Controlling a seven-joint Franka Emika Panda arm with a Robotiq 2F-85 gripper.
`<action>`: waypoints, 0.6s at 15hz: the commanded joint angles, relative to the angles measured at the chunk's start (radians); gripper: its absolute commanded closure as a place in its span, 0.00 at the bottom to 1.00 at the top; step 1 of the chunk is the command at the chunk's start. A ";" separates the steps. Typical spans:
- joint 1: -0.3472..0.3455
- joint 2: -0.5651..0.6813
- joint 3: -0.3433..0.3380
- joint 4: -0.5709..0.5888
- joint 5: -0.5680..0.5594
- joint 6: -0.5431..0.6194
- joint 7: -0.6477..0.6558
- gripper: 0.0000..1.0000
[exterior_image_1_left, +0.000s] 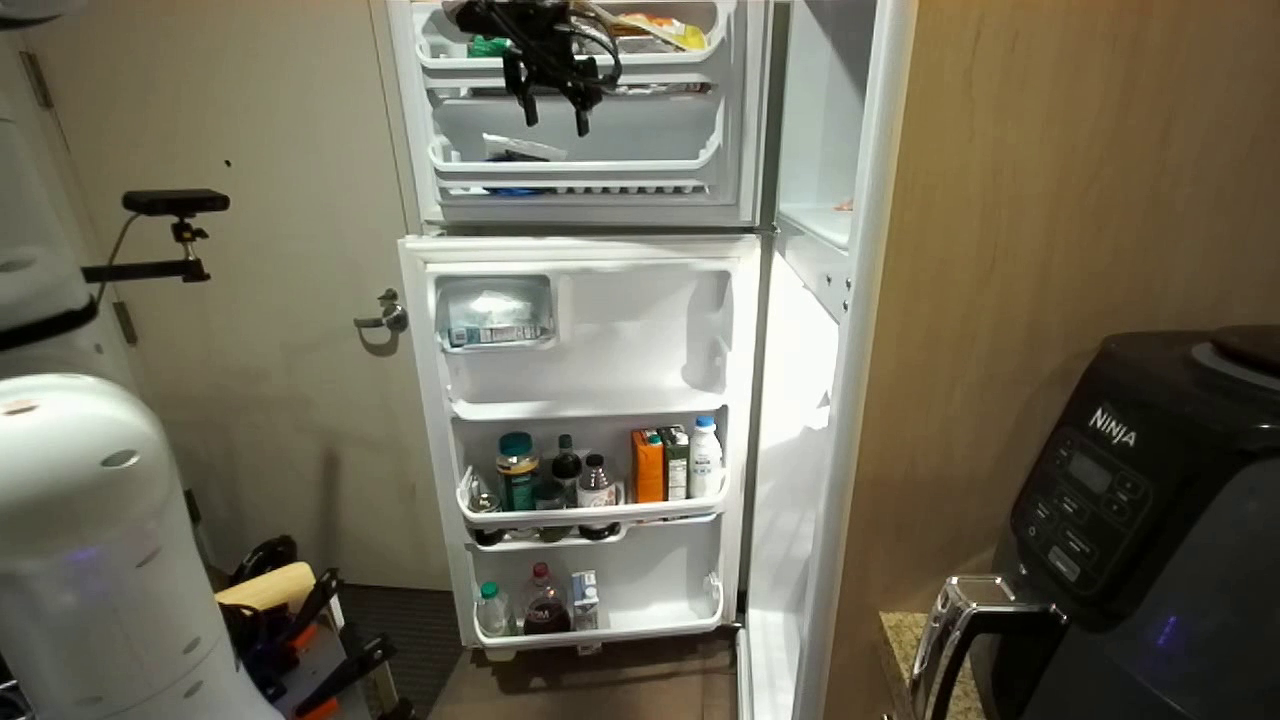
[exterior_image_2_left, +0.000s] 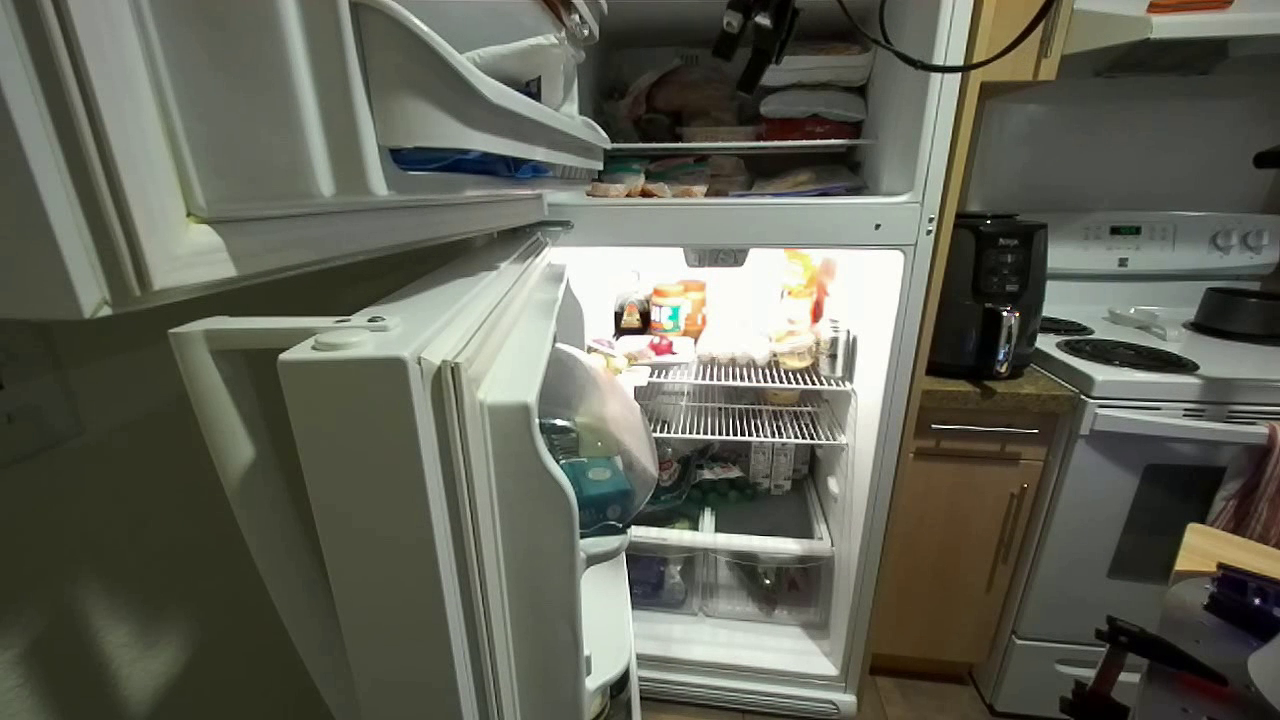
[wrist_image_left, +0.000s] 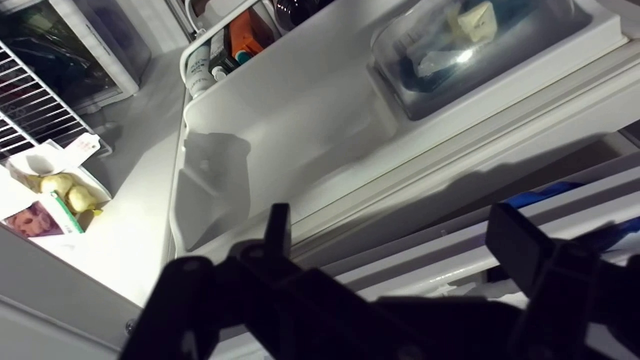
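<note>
In a kitchen, a white fridge-freezer (exterior_image_2_left: 740, 222) has both doors swung out. The claw (exterior_image_1_left: 557, 122) hangs high with its two fingers spread wide, in front of the freezer door (exterior_image_1_left: 600, 212) in an exterior view; how much room separates the claw from the door I cannot tell. Just below the fingertips there, a door rack (exterior_image_1_left: 610, 167) shows its rounded rim, and a white bag (exterior_image_1_left: 520, 148) pokes above it. Farther under the claw come the slot (exterior_image_1_left: 620, 231) between the doors, the top edge of the fridge door (exterior_image_1_left: 640, 330) and a clear bin (exterior_image_1_left: 494, 300). In an exterior view, frozen packages (exterior_image_2_left: 815, 104) sit behind the claw; an air fryer (exterior_image_2_left: 985, 290) stands well apart from it.
</note>
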 joint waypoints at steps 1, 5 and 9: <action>-0.011 0.033 0.016 0.066 0.018 -0.013 0.042 0.00; -0.012 0.052 0.020 0.122 0.032 -0.038 0.038 0.00; -0.005 0.062 0.006 0.167 0.023 -0.088 0.066 0.00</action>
